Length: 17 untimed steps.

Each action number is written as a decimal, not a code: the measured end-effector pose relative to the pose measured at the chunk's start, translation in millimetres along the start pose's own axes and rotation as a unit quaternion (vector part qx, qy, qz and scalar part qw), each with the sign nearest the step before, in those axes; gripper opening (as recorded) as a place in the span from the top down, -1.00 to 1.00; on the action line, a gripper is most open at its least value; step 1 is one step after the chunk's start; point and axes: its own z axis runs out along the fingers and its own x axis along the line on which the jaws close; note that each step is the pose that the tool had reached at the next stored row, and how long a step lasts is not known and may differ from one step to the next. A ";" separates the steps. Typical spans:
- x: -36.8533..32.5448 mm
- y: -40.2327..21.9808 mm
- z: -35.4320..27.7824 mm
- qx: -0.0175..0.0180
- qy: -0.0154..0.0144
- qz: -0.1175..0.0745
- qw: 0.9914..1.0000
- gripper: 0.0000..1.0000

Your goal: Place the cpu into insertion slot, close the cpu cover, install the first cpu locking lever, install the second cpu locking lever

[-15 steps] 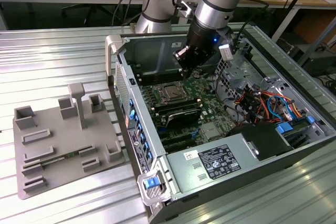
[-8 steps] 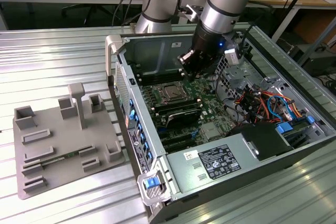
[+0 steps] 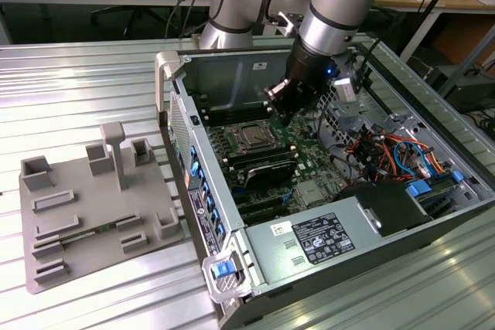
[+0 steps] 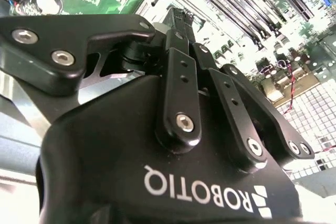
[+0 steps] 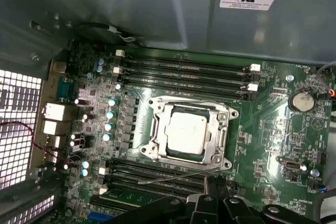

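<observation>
Inside the open computer case, the cpu lies flat in the insertion slot, cpu cover closed around it; the gripper hovers just above, fingers together, holding nothing.

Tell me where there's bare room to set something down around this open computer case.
The ribbed metal table is bare between the grey fixture tray and the far edge, and again in front of the computer case. Inside the case it is crowded: the gripper hangs over the cpu, with cables beside.
</observation>
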 end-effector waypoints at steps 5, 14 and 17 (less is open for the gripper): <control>0.4 -3.1 5.8 0.001 -0.001 0.029 1.000 0.79; 32.3 -3.4 9.4 0.002 -0.001 0.029 1.000 0.79; 48.7 -1.5 12.8 0.002 -0.001 0.029 1.000 0.79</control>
